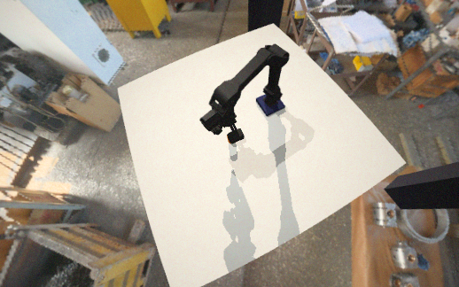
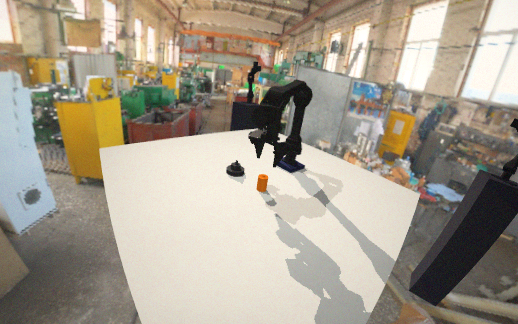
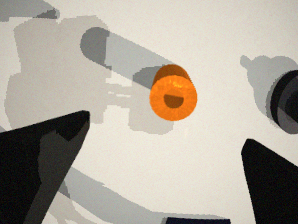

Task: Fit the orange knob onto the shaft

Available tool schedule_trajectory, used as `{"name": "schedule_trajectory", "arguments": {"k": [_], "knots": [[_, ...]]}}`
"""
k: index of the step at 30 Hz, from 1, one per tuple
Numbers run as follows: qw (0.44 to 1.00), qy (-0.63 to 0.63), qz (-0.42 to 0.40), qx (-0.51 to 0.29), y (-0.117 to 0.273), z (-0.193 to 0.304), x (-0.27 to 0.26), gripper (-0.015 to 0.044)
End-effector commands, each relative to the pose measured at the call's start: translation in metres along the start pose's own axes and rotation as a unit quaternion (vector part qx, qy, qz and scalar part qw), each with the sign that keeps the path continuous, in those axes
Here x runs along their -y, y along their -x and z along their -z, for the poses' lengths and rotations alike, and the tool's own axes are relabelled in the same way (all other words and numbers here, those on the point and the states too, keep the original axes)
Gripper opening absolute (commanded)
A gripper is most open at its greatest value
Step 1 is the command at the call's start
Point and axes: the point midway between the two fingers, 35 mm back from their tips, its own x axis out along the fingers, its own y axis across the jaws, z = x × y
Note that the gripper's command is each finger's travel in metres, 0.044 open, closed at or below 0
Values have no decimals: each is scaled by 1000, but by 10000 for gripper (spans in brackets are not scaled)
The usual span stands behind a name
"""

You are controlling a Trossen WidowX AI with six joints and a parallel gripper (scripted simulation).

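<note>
The orange knob [image 2: 262, 183] [image 3: 159, 102] stands upright on the table. In the wrist view its D-shaped hole faces up, with the flat side toward the top of the picture. In the top view only an orange sliver shows. The dark round pedestal [image 2: 235, 171] with its short shaft [image 2: 236, 163] stands left of the knob in the exterior view. The wrist view cuts it off at the right edge; the top view does not show it. My gripper [image 1: 236, 135] [image 2: 266, 161] [image 3: 170, 133] is wide open and empty, above table level. In the wrist view the knob appears beyond the fingertips, horizontally between them.
The white table [image 1: 186, 199] [image 2: 190, 240] carries the arm's dark blue base [image 1: 270, 105] [image 2: 291, 165], behind and right of the knob in the exterior view. A corner of that base shows at the bottom of the wrist view. Arm shadows fall across the table around the knob.
</note>
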Motion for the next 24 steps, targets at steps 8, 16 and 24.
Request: {"name": "schedule_trajectory", "arguments": {"k": [8, 16, 24], "knots": [[1000, -5, 5, -6, -37, 2, 2, 440], [1000, -5, 5, -6, -48, 1, 3, 440], [1000, -5, 5, -6, -61, 0, 3, 440]]}}
